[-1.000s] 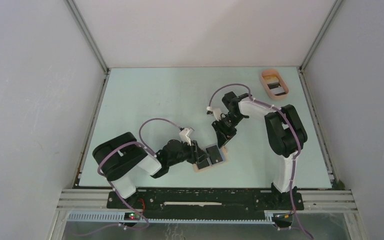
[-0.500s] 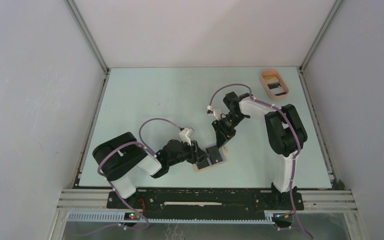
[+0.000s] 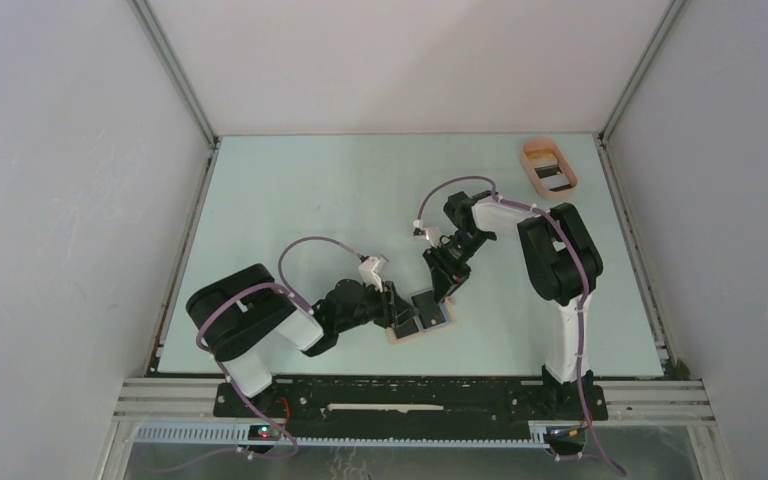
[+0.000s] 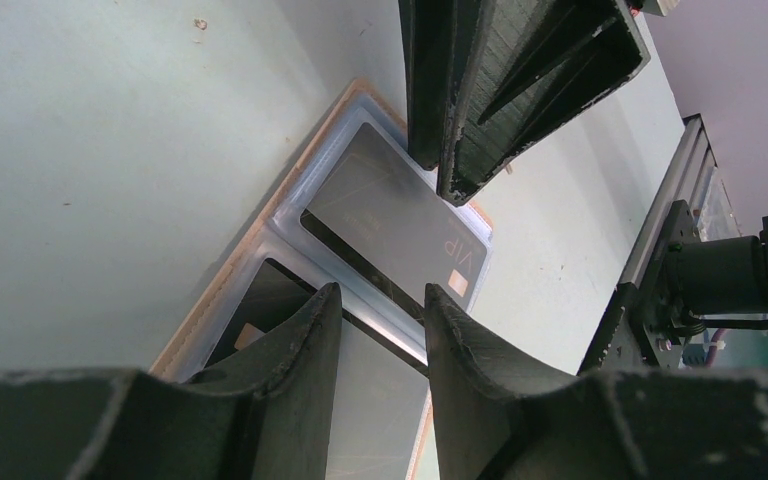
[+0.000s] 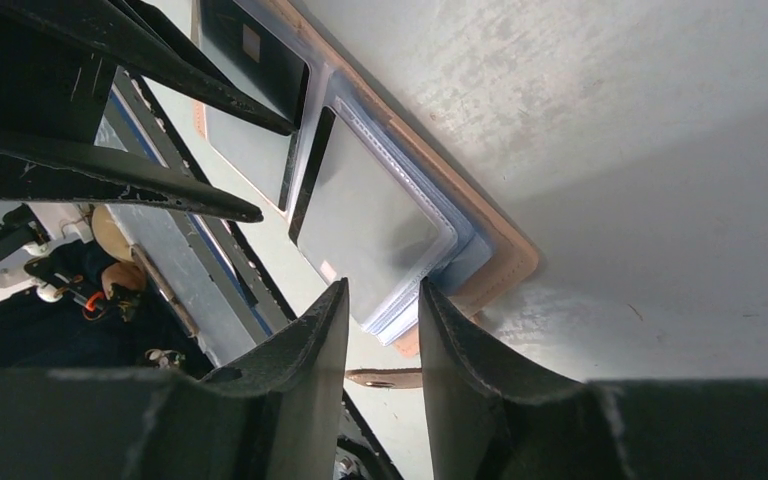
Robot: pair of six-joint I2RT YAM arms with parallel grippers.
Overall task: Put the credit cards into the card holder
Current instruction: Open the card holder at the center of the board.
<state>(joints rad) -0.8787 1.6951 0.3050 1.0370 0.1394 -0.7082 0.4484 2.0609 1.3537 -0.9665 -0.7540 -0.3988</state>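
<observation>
Card holder (image 3: 422, 318) lying open (dark cards sleeved inside), left claw (image 4: 375, 310) and right claw (image 5: 380, 305) narrowly parted, empty

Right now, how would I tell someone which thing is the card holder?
On the pale green table, look at the near edge where the two arms' tips meet. The card holder lies open and flat there, tan-edged, with dark cards in clear sleeves. The peach oval tray sits far off, at the back right corner.

The left arm lies low, reaching toward 3 o'clock, its left gripper (image 3: 403, 322) with fingers (image 4: 290, 340) narrowly parted. The right arm folds back toward 7 o'clock, right gripper (image 3: 443, 288) pointing down, fingers (image 5: 305, 345) slightly apart
</observation>
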